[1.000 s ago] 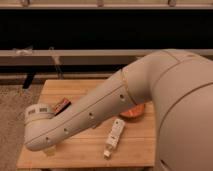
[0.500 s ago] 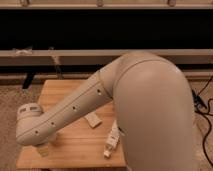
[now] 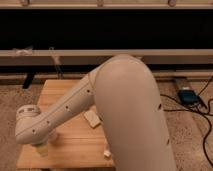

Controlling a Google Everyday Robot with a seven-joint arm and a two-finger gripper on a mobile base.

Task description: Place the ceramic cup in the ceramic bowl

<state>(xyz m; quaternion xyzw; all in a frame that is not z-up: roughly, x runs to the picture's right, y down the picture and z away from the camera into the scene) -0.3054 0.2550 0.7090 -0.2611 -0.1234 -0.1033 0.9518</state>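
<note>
My arm sweeps across the wooden table (image 3: 65,90) from the right, and its wrist end (image 3: 30,125) sits low over the front left corner. The gripper (image 3: 43,148) points down there, close to the table top, mostly hidden by the wrist. A small pale shape shows right under the wrist. I cannot tell whether it is the ceramic cup or part of the gripper. The orange ceramic bowl is hidden behind the arm.
A small cream rectangular block (image 3: 91,118) lies mid-table beside the arm. A bit of a white object (image 3: 106,152) shows at the front edge. Carpet surrounds the table. A dark box with cables (image 3: 188,96) lies on the floor at right. Rails run along the back.
The arm has swung closer to the camera and lower, now covering the bowl and most of the right side of the table. The wrist end has dropped toward the front left corner.
</note>
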